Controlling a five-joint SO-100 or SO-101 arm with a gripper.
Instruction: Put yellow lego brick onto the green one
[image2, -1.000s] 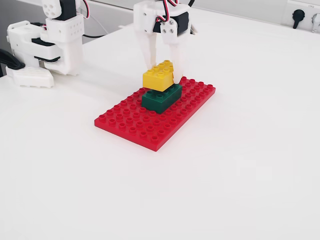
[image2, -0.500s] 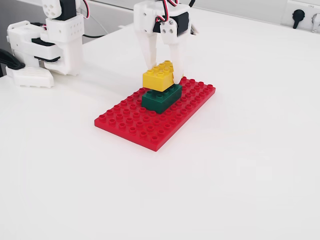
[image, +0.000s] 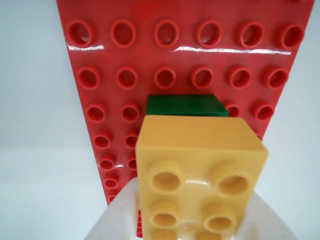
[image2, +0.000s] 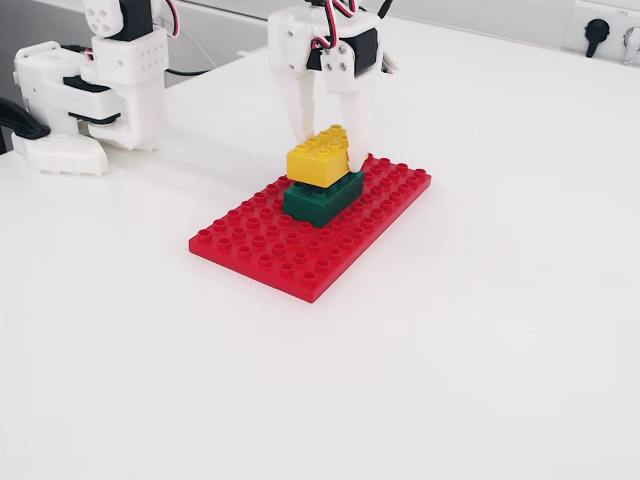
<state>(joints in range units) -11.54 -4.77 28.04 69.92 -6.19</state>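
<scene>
On the white surface lies a red studded baseplate, on it the green one, and just above that is the yellow lego brick, clamped between the white pincer fingers.

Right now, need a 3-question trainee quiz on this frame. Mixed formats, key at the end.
1. True or false: the yellow lego brick lies flat on the white table.
2. What does the green one stand on? A) red baseplate B) bare table C) the arm's base
3. Fill in: in the fixed view, the gripper has one white finger on each ____ of the yellow brick.

Key: 1 false, it is held above the green brick. 2 A, the red baseplate. 3 side.
</scene>
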